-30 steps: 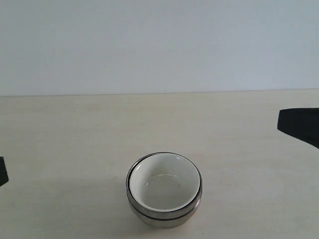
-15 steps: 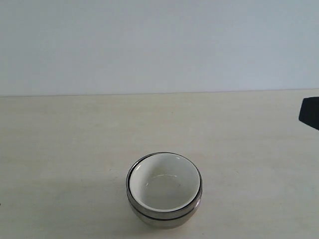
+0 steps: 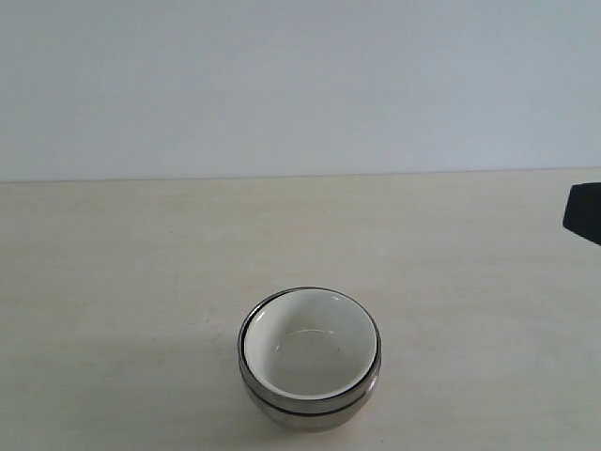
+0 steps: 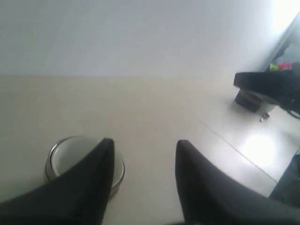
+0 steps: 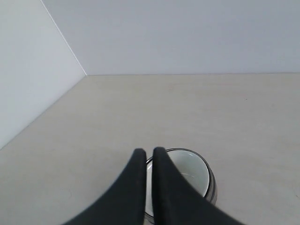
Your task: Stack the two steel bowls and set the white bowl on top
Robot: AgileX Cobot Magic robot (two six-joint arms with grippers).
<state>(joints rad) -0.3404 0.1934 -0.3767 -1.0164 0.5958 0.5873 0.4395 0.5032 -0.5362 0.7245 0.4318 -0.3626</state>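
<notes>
The two steel bowls [image 3: 310, 410] sit nested one in the other near the table's front middle, and the white bowl [image 3: 310, 349] rests inside the top one. My left gripper [image 4: 145, 142] is open and empty, drawn back from the stack; the steel rim [image 4: 121, 171] and white bowl [image 4: 70, 152] show partly behind one finger. My right gripper [image 5: 149, 150] is shut with nothing in it, held back from and above the white bowl [image 5: 190, 168] and steel bowls [image 5: 213, 187]. In the exterior view only a dark tip of the right gripper [image 3: 582, 214] shows at the right edge.
The pale wooden table [image 3: 141, 263] runs back to a plain light wall [image 3: 300, 85]. In the left wrist view the right arm [image 4: 267, 86] shows as a dark shape at the table's far side. A wall corner [image 5: 65, 42] stands in the right wrist view.
The right gripper has drawn back to the right edge of the exterior view. The left gripper has left that view at the left edge. The bowl stack has not moved.
</notes>
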